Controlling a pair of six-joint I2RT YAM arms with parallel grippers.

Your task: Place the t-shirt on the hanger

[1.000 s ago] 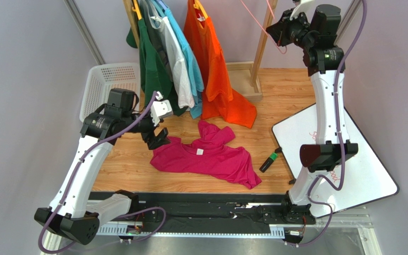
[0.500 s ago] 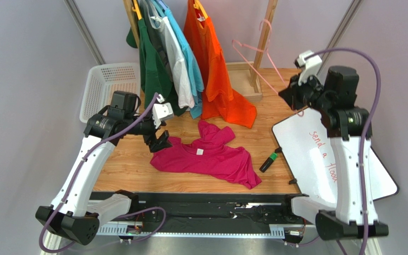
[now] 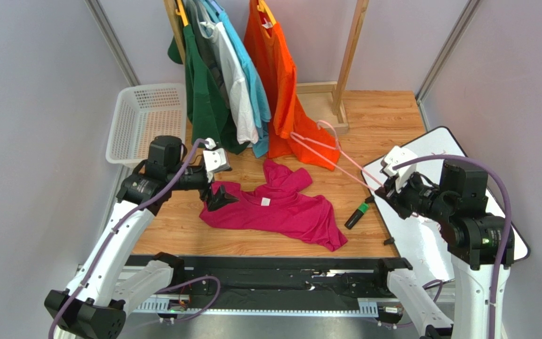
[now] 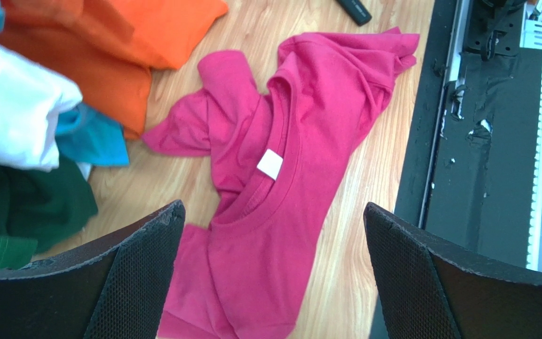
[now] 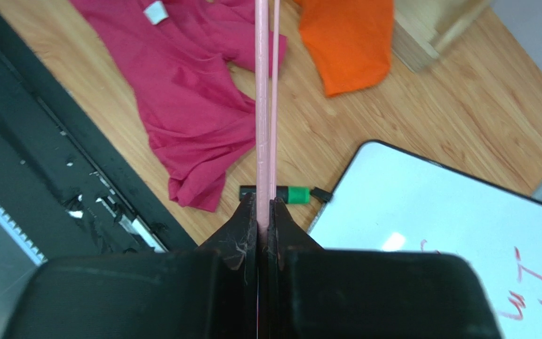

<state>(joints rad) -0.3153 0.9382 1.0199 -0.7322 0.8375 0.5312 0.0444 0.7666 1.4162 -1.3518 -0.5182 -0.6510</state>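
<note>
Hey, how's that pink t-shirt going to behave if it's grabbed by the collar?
Probably floppy: the t-shirt lies crumpled, one sleeve folded, so it should sag from a pinch. Likely light, being thin cloth. Pushed, it would probably bunch on the wood table rather than slide.

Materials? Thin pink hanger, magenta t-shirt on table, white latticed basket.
The thin light-pink hanger: likely coated wire or plastic; slim smooth rod, matte-looking.
The magenta t-shirt: soft knit cloth, probably cotton; limp, wrinkled, sewn label.
The white latticed basket: moulded plastic, apparently; uniform perforated walls.

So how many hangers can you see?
3. A pink hanger held in the right gripper, a yellow hanger atop the green shirt, another atop the orange shirt. More may hide under the other shirts.
</note>
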